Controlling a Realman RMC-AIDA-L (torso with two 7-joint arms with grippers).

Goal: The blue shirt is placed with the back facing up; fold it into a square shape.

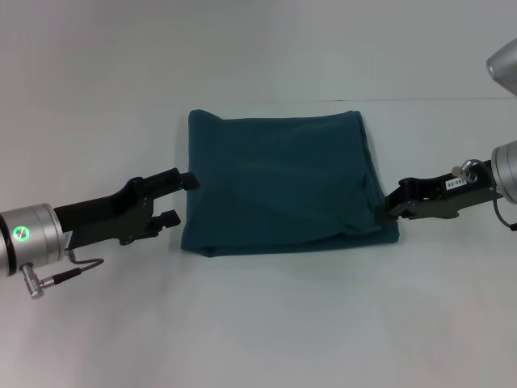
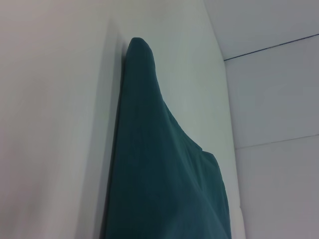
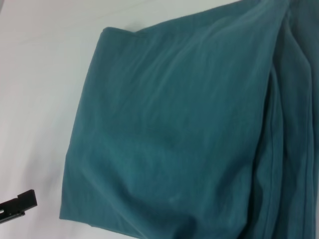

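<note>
you have the blue shirt (image 1: 279, 178) lying on the white table (image 1: 258, 323) at the middle of the head view, already folded into a roughly square packet with its plain side up. its far edge runs fairly straight, while the near edge shows stacked layers and a diagonal crease crossing toward the right near corner. no lettering shows on it.

your left gripper (image 1: 179, 199) sits just beside the shirt's left edge, low over the table, with its two black fingers spread apart and nothing between them; the upper fingertip (image 1: 188, 179) is at, or almost at, the cloth edge, and you cannot tell whether it touches. in the left wrist view you see the shirt (image 2: 164, 179) edge-on, lying flat on the table, with one rounded corner farthest away.

your right gripper (image 1: 391, 207) is at the shirt's right near corner, its tip against the cloth there. you cannot tell whether it pinches the fabric or only rests beside it. the right wrist view shows the folded shirt (image 3: 174, 134) close up, with gathered folds on one side, and the left gripper's fingertip (image 3: 19, 205) beyond the left edge.
</note>
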